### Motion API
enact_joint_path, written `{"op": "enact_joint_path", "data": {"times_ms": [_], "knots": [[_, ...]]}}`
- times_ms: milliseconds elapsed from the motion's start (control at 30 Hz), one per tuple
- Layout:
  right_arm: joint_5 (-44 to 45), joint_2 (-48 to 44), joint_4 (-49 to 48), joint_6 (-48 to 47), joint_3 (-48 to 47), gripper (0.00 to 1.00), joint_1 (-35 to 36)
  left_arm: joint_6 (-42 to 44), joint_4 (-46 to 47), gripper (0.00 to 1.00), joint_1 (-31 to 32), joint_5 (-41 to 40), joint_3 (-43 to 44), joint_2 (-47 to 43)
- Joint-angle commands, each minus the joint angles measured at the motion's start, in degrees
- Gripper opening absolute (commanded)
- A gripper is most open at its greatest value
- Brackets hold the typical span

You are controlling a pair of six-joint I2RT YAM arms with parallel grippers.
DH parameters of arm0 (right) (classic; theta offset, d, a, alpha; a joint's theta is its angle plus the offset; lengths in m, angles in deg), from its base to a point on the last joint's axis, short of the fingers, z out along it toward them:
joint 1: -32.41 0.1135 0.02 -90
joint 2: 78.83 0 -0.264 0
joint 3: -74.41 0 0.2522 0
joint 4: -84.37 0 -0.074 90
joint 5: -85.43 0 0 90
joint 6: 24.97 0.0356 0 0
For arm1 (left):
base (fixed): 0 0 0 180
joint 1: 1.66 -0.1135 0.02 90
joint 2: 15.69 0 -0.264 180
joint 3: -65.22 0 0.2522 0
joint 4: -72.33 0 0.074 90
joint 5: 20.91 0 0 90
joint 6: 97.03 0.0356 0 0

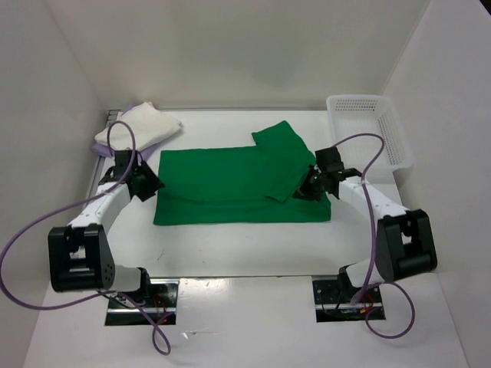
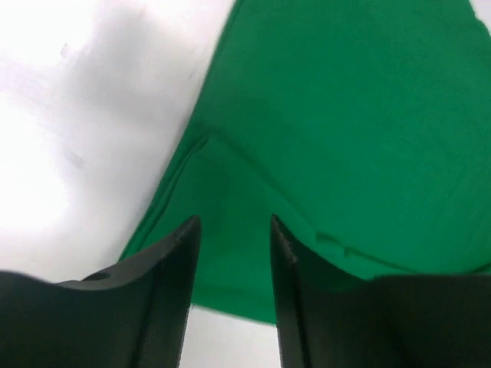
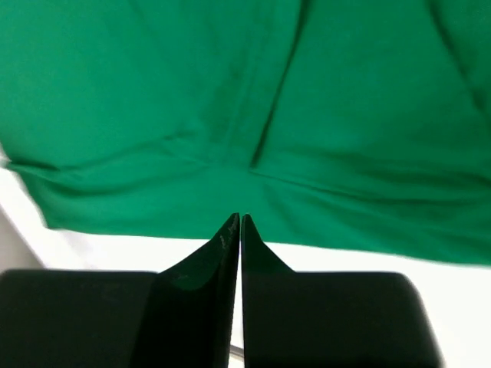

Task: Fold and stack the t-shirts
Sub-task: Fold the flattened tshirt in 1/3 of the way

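I position the left gripper [image 2: 234, 224], spread, and the right gripper [image 3: 240, 220], pressed together and empty, at opposite ends of the green t-shirt [image 1: 222, 188], ready to fold it.

Table centre taken by green shirt [image 1: 230, 188], lying flat and low — passable above. Far-left corner: shirt stack [image 1: 138, 126], just beyond left gripper [image 1: 156, 184]. Far-right corner: basket [image 1: 367, 130], upright walls, behind right gripper [image 1: 308, 187]. Bare table [image 1: 245, 245] strip between shirt and arm bases. Walls [image 1: 61, 92] close in left, right, rear. Cables [image 1: 360, 136] loop beside each arm — snag risk.
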Motion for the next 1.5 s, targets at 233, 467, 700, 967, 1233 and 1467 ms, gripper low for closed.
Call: {"op": "enact_joint_path", "data": {"times_ms": [233, 467, 700, 967, 1233, 1467], "knots": [[-0.68, 11.52, -6.36, -4.54, -3.04, 0.39, 1.44, 2.98, 5.23, 0.66, 3.27, -8.94, 7.31, 13.74], [-3.85, 14.43, -9.79, -3.92, -3.04, 0.45, 3.46, 2.98, 4.61, 0.46, 3.27, -9.55, 7.93, 15.69], [-4.47, 17.24, -11.02, -3.4, -4.36, 0.42, 4.51, 2.98, 5.23, 0.47, 3.27, -9.55, 7.93, 17.71], [-4.29, 18.46, -11.02, -2.87, -5.94, 0.23, 5.04, 2.98, 5.14, 0.13, 3.27, -10.08, 7.93, 17.88], [-5.44, 22.95, -10.4, -2.87, -13.75, 0.13, 5.57, 2.45, 3.83, 0.1, 3.27, -10.08, 7.4, 15.33], [-4.73, 31.72, -6.72, -3.92, -27.01, 0.1, 5.57, 2.45, 2.06, 0.17, 2.74, -10.78, 8.01, 13.76]]}}
